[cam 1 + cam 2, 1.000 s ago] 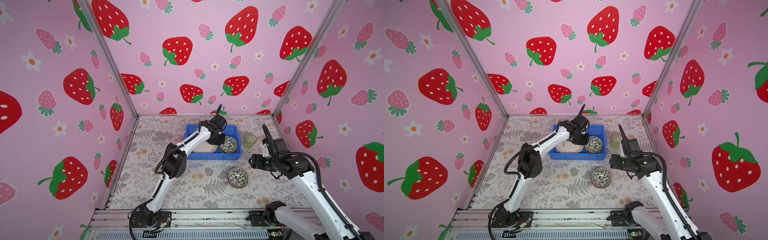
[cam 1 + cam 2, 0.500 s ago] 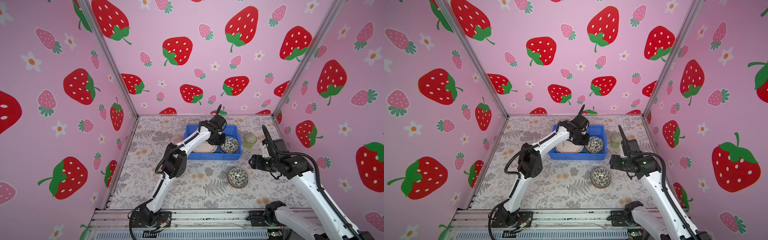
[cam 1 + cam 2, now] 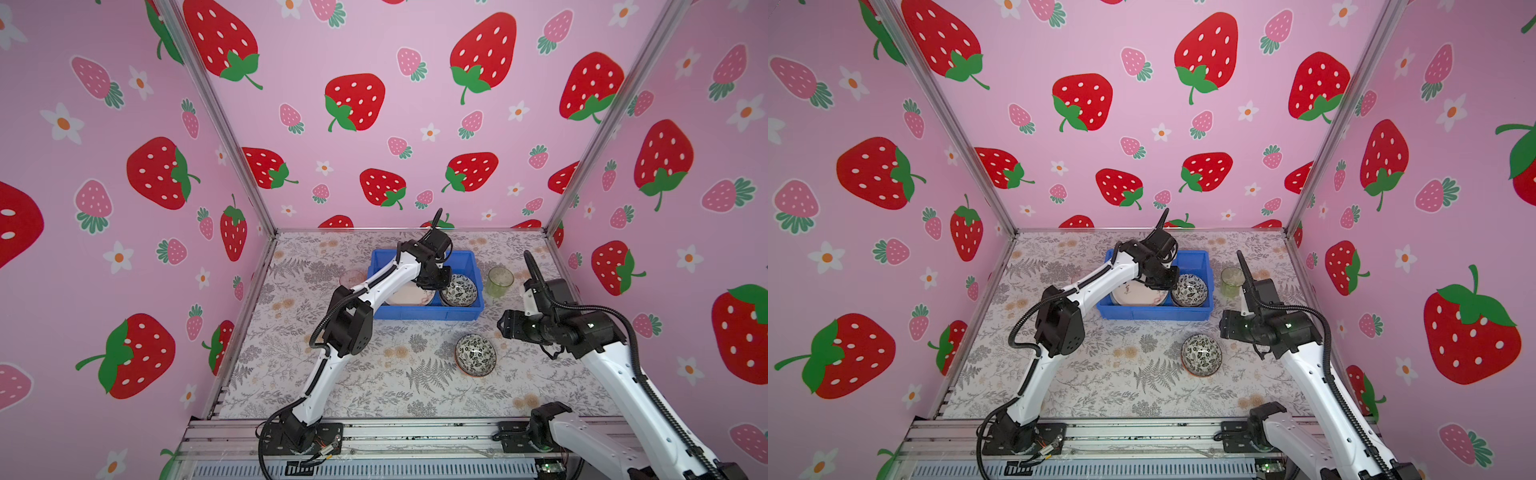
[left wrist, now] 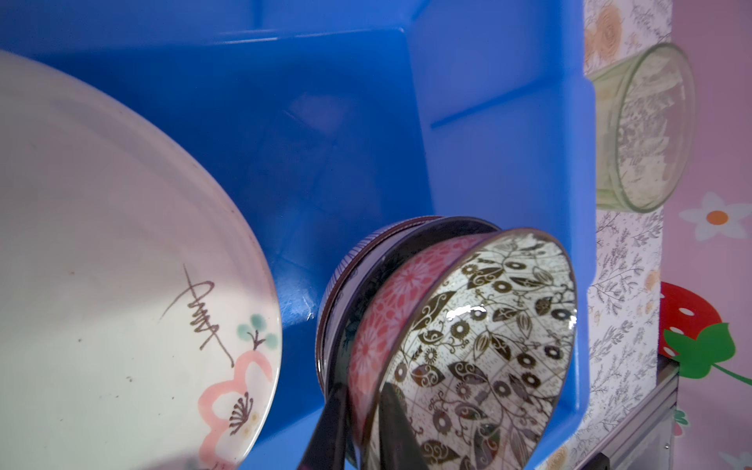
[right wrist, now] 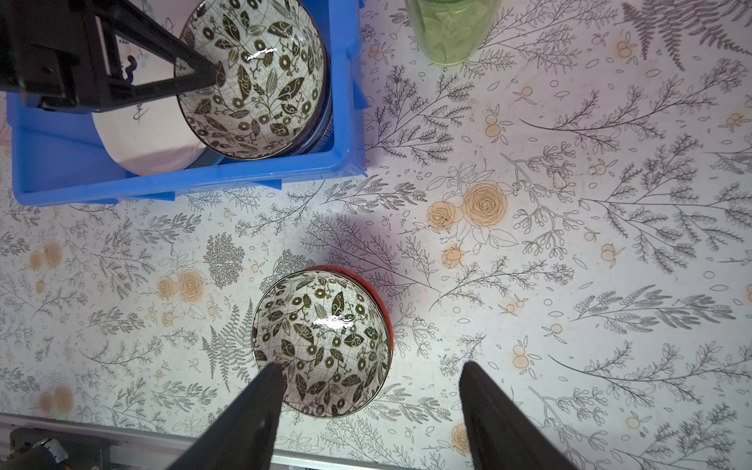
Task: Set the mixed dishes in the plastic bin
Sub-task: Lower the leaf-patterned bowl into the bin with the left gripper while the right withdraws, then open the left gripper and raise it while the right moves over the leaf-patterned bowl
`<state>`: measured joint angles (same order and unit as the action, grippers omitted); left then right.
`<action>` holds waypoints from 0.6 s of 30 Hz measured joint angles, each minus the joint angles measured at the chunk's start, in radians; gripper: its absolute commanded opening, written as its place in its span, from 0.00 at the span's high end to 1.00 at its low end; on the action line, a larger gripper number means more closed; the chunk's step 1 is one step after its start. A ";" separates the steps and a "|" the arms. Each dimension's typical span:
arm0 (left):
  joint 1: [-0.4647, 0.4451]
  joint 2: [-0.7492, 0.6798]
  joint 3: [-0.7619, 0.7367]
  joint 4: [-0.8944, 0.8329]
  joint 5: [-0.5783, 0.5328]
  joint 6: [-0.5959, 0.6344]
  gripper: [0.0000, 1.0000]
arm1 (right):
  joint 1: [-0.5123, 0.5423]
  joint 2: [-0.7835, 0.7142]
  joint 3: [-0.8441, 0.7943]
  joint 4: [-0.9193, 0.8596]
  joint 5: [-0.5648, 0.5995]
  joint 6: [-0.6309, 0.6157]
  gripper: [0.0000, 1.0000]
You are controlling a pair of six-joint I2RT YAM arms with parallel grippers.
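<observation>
TABLETOP, NEAR TO FAR. Closest to the rail, the R gripper (image 5: 370,368) hangs over the floral tabletop (image 3: 291,332). Its fingers (image 5: 252,407) are spread wide and there is nothing in them. Just beside and below it sits a lone orange-sided bowl (image 5: 321,342) w/ b/w leaf print inside. It is upright and well apart from the bin.

Mid-table is the blue plastic bin (image 3: 424,314). Its left half holds a cream plate (image 4: 101,244) w/ a pink blossom and a black scrawl. In the front right corner is a nested bowl stack. The top bowl (image 4: 480,346) is pink-patterned outside w/ b/w leaves inside. Under it are a dark bowl and, at the bottom, a purple-striped bowl (image 4: 354,260).

The L gripper (image 4: 363,390) reaches into the bin from the left. Its fingers are nearly together, one inside and one outside the top bowl's rim. Can't tell whether they pinch the rim or only flank it.

Farther back, a green tumbler (image 3: 500,281) stands upright on the tabletop, just right of the bin and not touching it. A pink tumbler (image 3: 352,277) stands left of the bin, partly hidden behind the L arm. Pink strawberry-print walls (image 3: 374,104) close in the rear and both sides.
</observation>
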<state>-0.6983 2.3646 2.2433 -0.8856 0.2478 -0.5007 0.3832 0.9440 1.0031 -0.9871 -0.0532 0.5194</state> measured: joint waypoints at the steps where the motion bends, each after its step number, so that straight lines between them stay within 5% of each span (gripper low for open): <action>1: 0.000 0.000 0.000 0.000 0.000 0.000 0.75 | 0.000 0.000 0.000 0.000 0.000 0.000 0.28; 10: 0.000 -0.007 0.002 0.006 0.017 -0.001 0.40 | 0.000 0.003 0.000 0.003 -0.010 0.000 0.28; 18: 0.000 -0.123 -0.003 0.006 0.014 -0.002 0.19 | 0.000 0.007 -0.028 0.014 -0.033 -0.005 0.28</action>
<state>-0.6987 2.2414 2.2406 -0.8799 0.2619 -0.5026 0.3828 0.9512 0.9749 -0.9733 -0.0864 0.5140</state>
